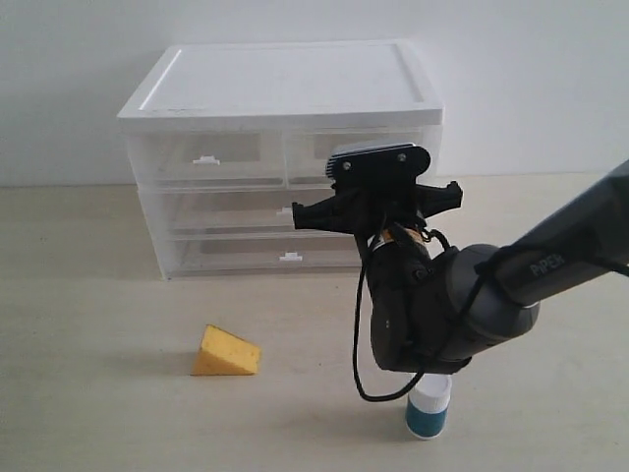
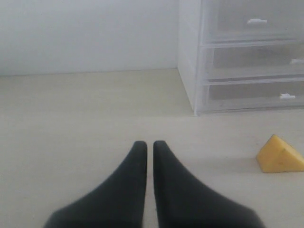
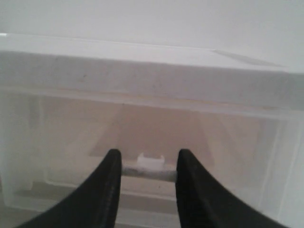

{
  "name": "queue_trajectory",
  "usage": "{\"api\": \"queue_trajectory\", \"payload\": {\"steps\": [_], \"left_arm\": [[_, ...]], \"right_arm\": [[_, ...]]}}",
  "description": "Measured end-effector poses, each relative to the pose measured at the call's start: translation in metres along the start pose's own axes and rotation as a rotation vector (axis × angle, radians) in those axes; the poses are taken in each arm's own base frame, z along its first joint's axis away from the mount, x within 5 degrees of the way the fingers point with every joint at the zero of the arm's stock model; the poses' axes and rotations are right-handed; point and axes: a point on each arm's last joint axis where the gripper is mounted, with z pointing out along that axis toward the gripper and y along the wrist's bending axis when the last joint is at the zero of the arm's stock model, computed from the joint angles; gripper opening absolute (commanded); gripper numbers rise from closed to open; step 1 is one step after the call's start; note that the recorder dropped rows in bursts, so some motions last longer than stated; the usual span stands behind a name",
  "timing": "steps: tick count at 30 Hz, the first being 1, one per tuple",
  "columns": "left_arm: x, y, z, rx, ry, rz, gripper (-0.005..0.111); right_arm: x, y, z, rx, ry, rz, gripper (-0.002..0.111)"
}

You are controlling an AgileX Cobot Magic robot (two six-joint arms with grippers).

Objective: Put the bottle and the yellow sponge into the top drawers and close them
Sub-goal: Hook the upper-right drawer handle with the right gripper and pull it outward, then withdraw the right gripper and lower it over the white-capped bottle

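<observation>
We caught drawer-opening step. Right claw (image 3: 149,153) seemingly clamped on tab handle (image 3: 151,161) of right top drawer (image 3: 142,118), contact hard to confirm. Left claw (image 2: 149,147) pressed together, empty. On table (image 1: 98,393), before cabinet (image 1: 285,84), sat sponge (image 1: 226,352) and bottle (image 1: 428,411), latter under right arm (image 1: 550,256). Next move, we judged: straight outward pull, firm grip.

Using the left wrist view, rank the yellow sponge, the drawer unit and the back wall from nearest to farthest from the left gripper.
1. The yellow sponge, on the table a little ahead of the shut left gripper.
2. The drawer unit, farther back, beyond the sponge.
3. The back wall, past the table's far edge, farthest.
</observation>
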Motion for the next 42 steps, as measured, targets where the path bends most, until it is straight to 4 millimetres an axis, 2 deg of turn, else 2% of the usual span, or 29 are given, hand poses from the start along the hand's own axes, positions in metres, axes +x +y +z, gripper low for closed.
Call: {"api": "queue_trajectory", "payload": {"steps": [9,19,33,36,41,42], "left_arm": [[0.000,0.000,0.000,0.000,0.000,0.000,0.004],[0.000,0.000,0.000,0.000,0.000,0.000,0.004],[0.000,0.000,0.000,0.000,0.000,0.000,0.004],[0.000,0.000,0.000,0.000,0.000,0.000,0.004],[0.000,0.000,0.000,0.000,0.000,0.000,0.004],[0.000,0.000,0.000,0.000,0.000,0.000,0.004]], "right_arm": [[-0.010,-0.006,-0.032,-0.027,0.037,0.020,0.000],[-0.014,-0.004,-0.066,-0.053,0.081,0.022,0.000],[-0.010,-0.006,-0.079,-0.071,0.093,0.067,0.002],[-0.009,-0.005,-0.080,-0.085,0.093,0.066,0.022],[-0.008,-0.004,-0.081,-0.104,0.104,0.074,0.080],[-0.008,-0.003,-0.081,-0.109,0.111,0.075,0.087]]}}
